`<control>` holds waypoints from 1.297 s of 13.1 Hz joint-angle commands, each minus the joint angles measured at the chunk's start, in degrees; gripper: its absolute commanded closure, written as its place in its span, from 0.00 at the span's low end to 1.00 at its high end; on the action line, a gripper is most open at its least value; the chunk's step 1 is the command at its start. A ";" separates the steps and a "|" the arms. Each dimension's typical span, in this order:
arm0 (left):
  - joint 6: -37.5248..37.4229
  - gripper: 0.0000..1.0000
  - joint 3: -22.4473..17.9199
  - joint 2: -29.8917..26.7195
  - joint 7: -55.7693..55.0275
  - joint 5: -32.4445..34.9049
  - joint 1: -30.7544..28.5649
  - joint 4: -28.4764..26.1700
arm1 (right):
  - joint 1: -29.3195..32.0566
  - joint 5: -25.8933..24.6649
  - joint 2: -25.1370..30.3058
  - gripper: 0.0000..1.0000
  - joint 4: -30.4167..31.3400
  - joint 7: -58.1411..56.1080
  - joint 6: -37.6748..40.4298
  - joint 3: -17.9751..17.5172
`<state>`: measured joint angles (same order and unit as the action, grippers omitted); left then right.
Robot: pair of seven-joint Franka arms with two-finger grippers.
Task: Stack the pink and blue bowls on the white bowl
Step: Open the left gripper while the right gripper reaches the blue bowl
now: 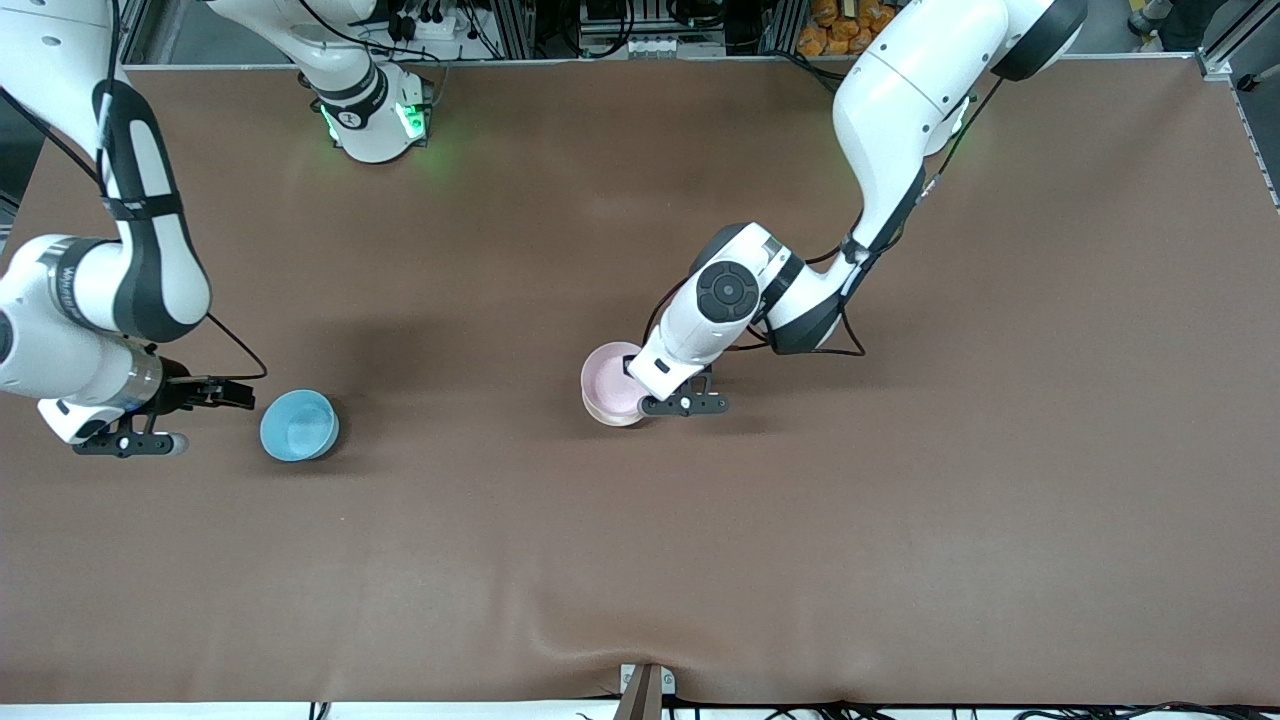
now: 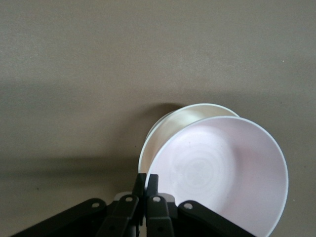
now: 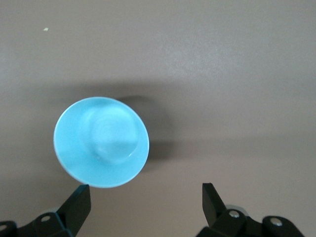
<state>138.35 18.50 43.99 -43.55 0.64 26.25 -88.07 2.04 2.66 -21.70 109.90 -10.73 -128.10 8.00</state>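
Observation:
The pale pink bowl (image 1: 610, 378) sits over the white bowl (image 1: 604, 416) near the table's middle, and only the white rim shows under it. My left gripper (image 1: 640, 390) is shut on the pink bowl's rim. In the left wrist view its fingers (image 2: 153, 181) pinch the rim of the pink bowl (image 2: 222, 173), which lies tilted in the white bowl (image 2: 177, 121). The sky blue bowl (image 1: 298, 425) stands upright toward the right arm's end. My right gripper (image 1: 240, 393) is open and empty beside it. In the right wrist view the blue bowl (image 3: 101, 141) is just ahead of the gripper (image 3: 144, 190).
The brown table mat (image 1: 900, 500) is bare apart from the bowls. A small bracket (image 1: 645, 685) sits at the table's edge nearest the front camera. The right arm's base (image 1: 375, 115) stands at the table's top edge.

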 commanded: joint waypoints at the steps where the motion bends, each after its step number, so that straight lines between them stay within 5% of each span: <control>1: 1.39 1.00 -0.48 1.80 0.57 1.03 0.99 1.85 | 0.07 3.21 1.49 0.00 6.54 -0.25 -7.68 -0.27; 3: 1.39 0.99 -0.39 1.98 0.48 0.94 1.08 1.94 | -0.11 7.26 0.44 0.00 6.73 -0.25 -8.22 -0.27; 4: 1.39 0.43 -0.48 1.98 -0.13 0.85 1.08 1.94 | -0.11 8.23 -0.26 0.00 6.73 -0.25 -9.70 -0.27; 5: 1.39 0.00 -0.48 1.80 -0.48 0.76 0.99 1.94 | -0.02 8.24 -1.05 0.00 6.73 -0.25 -10.76 -0.27; 9: -0.62 0.00 -0.57 -2.40 -0.49 1.02 0.12 2.55 | 0.07 10.25 -3.87 0.00 6.64 -0.25 -11.03 -0.27; 16: -29.23 0.00 -0.57 -25.94 6.87 2.52 -12.61 2.55 | -0.02 10.88 -5.45 0.00 6.73 -0.25 -12.00 -0.27; 17: -33.02 0.00 -0.57 -29.02 10.72 2.52 -14.81 2.55 | -0.02 10.88 -5.54 0.07 6.73 -0.25 -12.00 -0.27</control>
<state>110.87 17.76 21.60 -36.95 2.22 14.00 -83.04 1.91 12.20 -26.92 116.51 -10.53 -138.92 7.90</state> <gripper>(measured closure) 0.000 0.000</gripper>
